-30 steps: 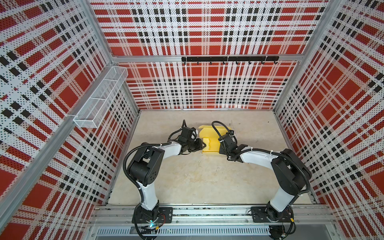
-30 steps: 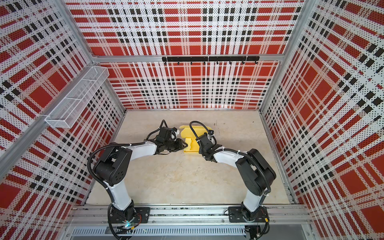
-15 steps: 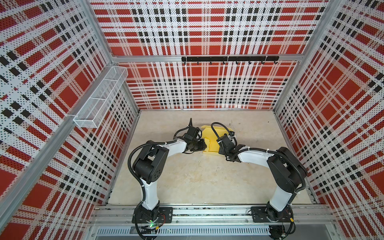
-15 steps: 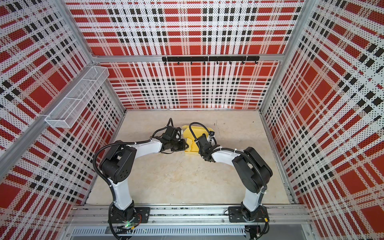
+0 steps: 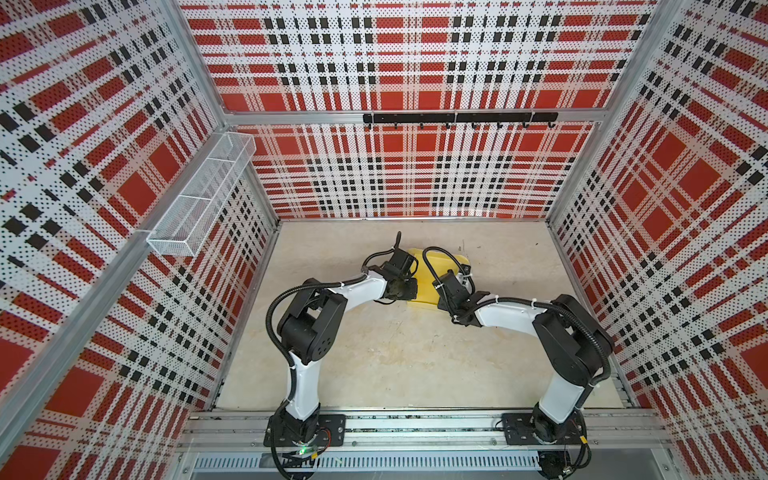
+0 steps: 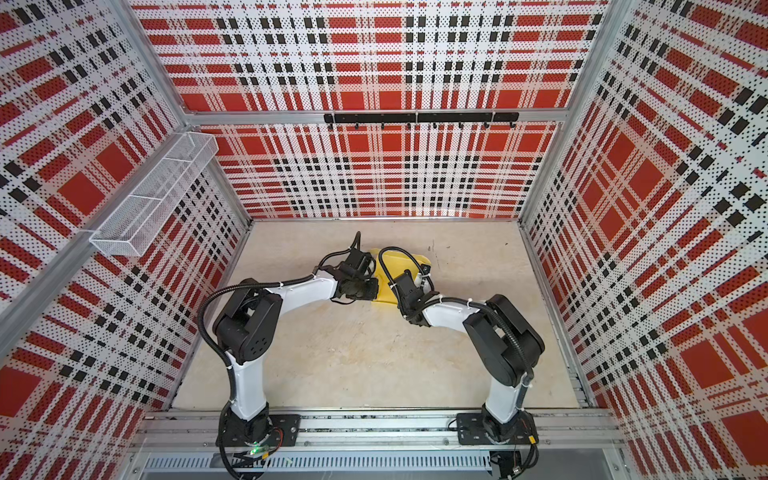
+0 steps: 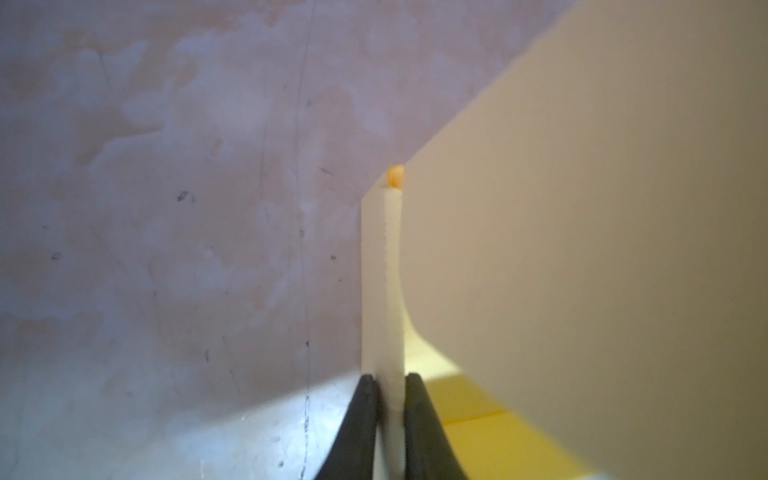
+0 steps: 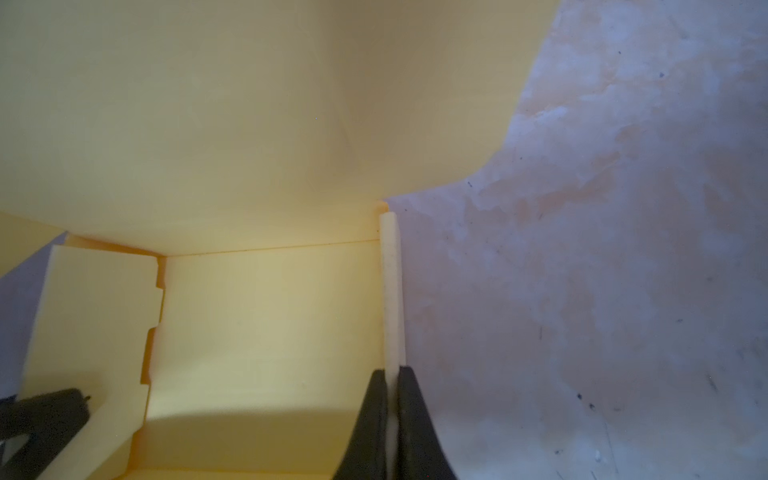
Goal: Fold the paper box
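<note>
Just below centre in a top view, the paper box (image 5: 424,286) sits half-formed on the worktop (image 5: 395,357). The left end effector (image 7: 388,380) and the right end effector (image 8: 391,374) each pinch a raised side wall. The large flap is seemingly not yet closed.

Matt card paper box (image 8: 266,332), scuffed matt tabletop (image 7: 166,249), wire-mesh basket (image 5: 195,199)

We see twin arms: the left arm (image 5: 361,291) and the right arm (image 5: 507,313) share glossy white link shells and boxy black joint housings. Black corrugated cables (image 5: 270,322) loop beside each. Flat black base plates (image 5: 336,428) sit beneath; a green light (image 5: 304,451) glows by the left one. The fingers (image 7: 363,415) are matte black and tapering.
</note>
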`<action>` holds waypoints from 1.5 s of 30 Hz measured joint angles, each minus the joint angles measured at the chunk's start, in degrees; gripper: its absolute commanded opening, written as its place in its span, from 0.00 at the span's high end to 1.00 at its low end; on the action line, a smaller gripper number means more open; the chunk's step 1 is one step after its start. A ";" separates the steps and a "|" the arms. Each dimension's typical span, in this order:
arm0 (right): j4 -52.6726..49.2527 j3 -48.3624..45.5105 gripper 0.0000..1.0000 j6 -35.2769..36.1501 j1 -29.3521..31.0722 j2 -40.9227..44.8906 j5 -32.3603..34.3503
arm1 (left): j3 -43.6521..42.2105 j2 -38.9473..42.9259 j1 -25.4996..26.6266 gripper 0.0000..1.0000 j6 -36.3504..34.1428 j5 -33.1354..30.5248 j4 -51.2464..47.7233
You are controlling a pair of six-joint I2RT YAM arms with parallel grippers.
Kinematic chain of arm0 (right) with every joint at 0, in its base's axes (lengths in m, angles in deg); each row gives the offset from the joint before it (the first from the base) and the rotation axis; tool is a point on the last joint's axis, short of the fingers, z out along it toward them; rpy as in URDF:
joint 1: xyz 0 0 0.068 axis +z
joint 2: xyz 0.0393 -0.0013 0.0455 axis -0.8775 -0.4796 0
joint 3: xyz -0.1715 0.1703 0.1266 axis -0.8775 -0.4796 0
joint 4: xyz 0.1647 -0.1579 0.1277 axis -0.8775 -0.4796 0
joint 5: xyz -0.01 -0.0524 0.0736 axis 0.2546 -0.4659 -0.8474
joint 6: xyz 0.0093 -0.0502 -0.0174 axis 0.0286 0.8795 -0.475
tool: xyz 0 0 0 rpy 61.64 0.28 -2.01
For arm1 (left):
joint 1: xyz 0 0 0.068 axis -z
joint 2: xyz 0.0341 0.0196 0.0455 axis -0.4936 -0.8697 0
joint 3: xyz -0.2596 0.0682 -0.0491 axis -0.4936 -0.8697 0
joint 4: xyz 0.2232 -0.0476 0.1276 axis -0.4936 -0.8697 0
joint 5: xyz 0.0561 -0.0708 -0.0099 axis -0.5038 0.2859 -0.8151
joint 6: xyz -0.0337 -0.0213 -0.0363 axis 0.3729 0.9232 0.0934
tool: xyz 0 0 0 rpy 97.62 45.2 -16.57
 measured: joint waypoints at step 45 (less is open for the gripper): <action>7.50 -5.66 0.42 -0.92 0.72 4.17 -3.72 | 10.62 -6.93 4.74 0.88 -4.00 -14.14 -11.43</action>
